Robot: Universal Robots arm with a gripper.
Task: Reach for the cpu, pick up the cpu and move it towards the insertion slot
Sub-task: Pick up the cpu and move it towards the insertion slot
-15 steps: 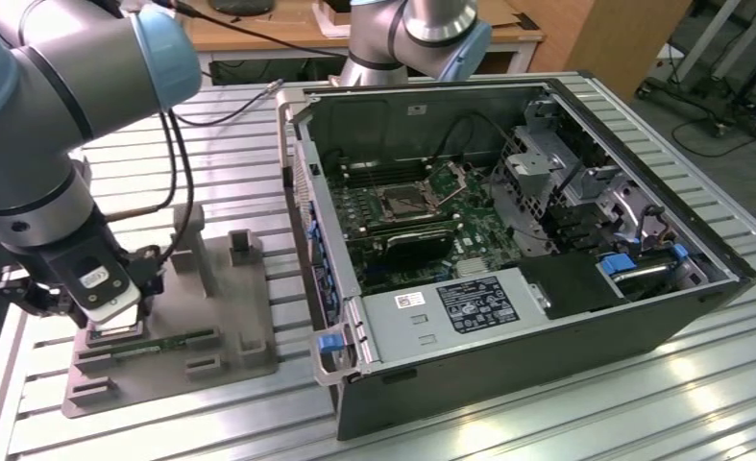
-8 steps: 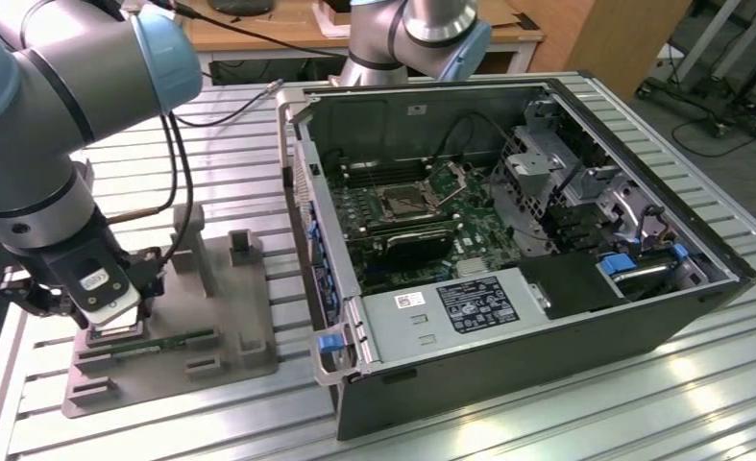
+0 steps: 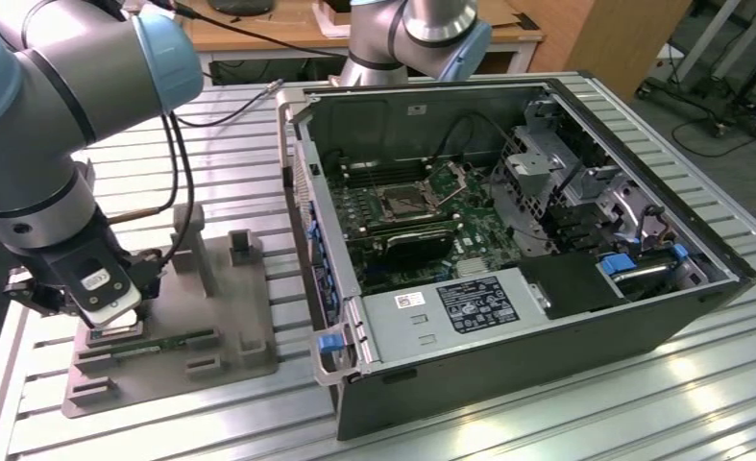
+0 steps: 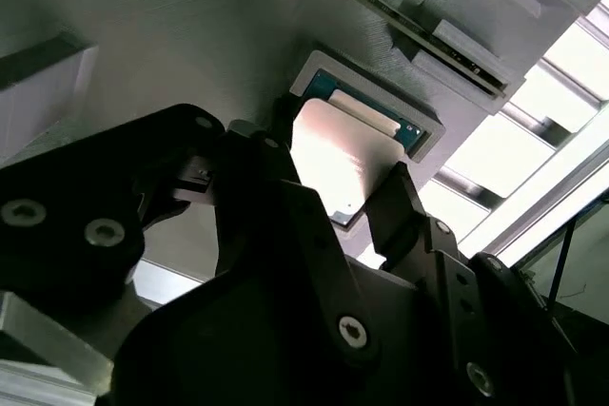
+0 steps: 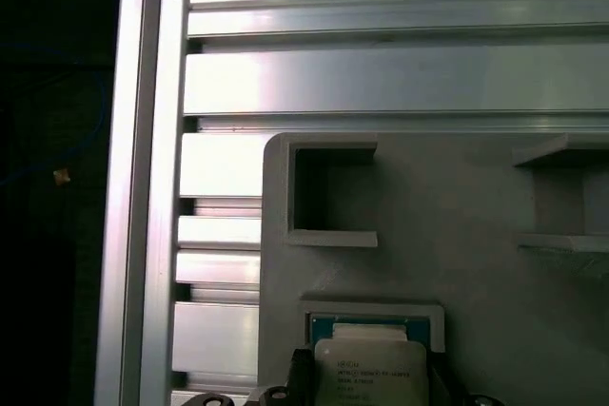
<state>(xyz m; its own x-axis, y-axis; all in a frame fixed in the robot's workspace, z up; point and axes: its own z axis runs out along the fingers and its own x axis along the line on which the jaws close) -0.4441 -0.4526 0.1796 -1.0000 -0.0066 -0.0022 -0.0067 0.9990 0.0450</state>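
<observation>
The end effector (image 3: 111, 322) is down low, right over the cpu (image 4: 333, 145), which shows in both wrist views (image 5: 369, 368). I cannot tell if it is squeezing the cpu or just loose around it. The cpu lies flat in a small square pocket (image 5: 373, 309) with a raised lip, on the grey tray (image 3: 231, 317). This pocket is close to a corner of the tray. Just past the tray's edge are the shiny bars of the table (image 5: 381, 83). Then comes the table's own edge, and it is dark beyond that. A thin green strip (image 3: 159, 341) lies on the tray just beside the end effector. Grey posts (image 3: 243, 248) stand up on the tray further back.

Toward the exterior view's right, a narrow bit of bare table sits between the tray and the open computer case (image 3: 506, 365). The case lies on its side with its top open, so there is free room above it. The insertion slot (image 3: 397, 204) is inside, on the green board, well apart from the cpu. Behind the case stand a second arm (image 3: 416, 38) and a wooden table (image 3: 288, 38).
</observation>
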